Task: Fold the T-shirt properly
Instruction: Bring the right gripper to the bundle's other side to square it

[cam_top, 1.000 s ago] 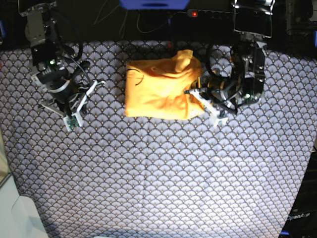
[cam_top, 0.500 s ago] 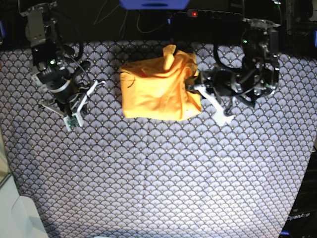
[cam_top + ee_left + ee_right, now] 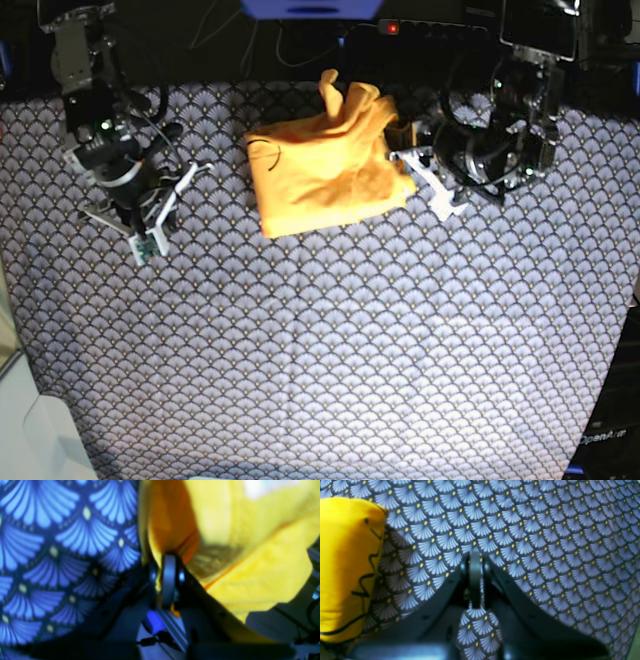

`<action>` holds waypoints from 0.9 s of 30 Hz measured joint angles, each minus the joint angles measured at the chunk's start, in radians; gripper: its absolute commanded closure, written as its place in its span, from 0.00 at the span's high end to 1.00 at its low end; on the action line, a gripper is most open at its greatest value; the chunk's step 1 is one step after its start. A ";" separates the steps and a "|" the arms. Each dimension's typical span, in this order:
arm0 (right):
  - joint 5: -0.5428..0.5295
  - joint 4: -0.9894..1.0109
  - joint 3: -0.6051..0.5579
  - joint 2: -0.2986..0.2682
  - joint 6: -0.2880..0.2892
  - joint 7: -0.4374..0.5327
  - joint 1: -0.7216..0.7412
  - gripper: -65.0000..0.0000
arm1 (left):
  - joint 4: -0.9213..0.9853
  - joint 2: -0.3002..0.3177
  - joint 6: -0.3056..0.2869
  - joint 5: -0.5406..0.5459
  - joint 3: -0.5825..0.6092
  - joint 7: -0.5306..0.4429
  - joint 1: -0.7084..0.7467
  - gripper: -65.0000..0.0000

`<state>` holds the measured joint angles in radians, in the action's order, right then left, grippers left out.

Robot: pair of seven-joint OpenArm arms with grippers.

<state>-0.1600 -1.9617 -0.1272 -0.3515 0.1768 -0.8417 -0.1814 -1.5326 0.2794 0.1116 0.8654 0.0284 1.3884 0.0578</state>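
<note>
— Since a second ago the left gripper (image 3: pixel 420 165) has swung its edge of the T-shirt (image 3: pixel 320 175) up and inward; the bundle's lower edge now slants and a flap stands up at the far side.

— Is it holding cloth?

— Yes. In the left wrist view the jaws are pinched narrow on a yellow fold (image 3: pixel 160 580), at the shirt's edge nearest that arm.

— And the other arm?

— The right gripper (image 3: pixel 165 205) hangs well apart above the surface (image 3: pixel 320 360), jaws closed on nothing; in its wrist view the shirt (image 3: pixel 345 567) lies off to one side, out of reach.

— So which way does the fold go?

— The shirt lies at the far middle of the surface, long axis running arm to arm. I'd judge the left arm must carry its edge across toward the right arm.
</note>
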 measured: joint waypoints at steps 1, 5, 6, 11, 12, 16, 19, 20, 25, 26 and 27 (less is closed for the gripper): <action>0.001 -0.009 0.003 0.000 0.044 0.006 -0.005 0.00 | 0.010 -0.001 0.000 0.002 0.000 0.000 -0.003 0.00; -0.021 -0.019 0.014 0.044 0.214 0.000 -0.032 0.00 | 0.016 0.000 0.000 0.007 0.000 0.004 -0.008 0.00; -0.022 -0.019 0.024 0.059 0.248 -0.001 -0.036 0.00 | 0.016 0.000 0.000 0.007 0.000 0.003 -0.008 0.00; -0.004 -0.019 0.046 0.106 0.497 0.034 -0.066 0.00 | 0.016 0.001 0.000 0.007 -0.001 0.003 -0.009 0.00; -0.005 -0.019 0.044 0.116 0.517 0.050 -0.069 0.00 | 0.016 0.004 0.000 0.007 -0.001 0.003 -0.009 0.00; -0.007 -0.019 0.048 0.177 0.518 0.077 -0.066 0.00 | 0.016 0.018 -0.001 0.008 -0.001 0.003 -0.009 0.00; -0.008 -0.019 0.046 0.235 0.518 0.072 -0.063 0.00 | 0.016 0.019 -0.002 0.008 -0.001 -0.001 -0.008 0.00; -0.007 -0.019 0.045 0.251 0.518 0.071 -0.057 0.00 | 0.016 0.020 -0.002 0.008 -0.001 0.000 -0.008 0.00; -0.004 -0.019 0.041 0.315 0.518 0.076 -0.033 0.00 | 0.016 0.020 -0.002 0.008 -0.001 0.000 -0.007 0.00; -0.003 -0.019 0.041 0.327 0.518 0.069 -0.036 0.00 | 0.016 0.020 -0.002 0.008 -0.001 -0.001 -0.007 0.00; 0.000 -0.019 0.028 0.332 0.518 0.067 -0.040 0.00 | 0.016 0.020 -0.002 0.008 -0.001 -0.001 -0.006 0.00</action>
<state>-0.1600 -1.9804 -0.0994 -0.0193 0.6945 -0.7746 -0.2218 -1.5162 0.2993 0.1093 0.8734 0.0273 1.3876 0.0513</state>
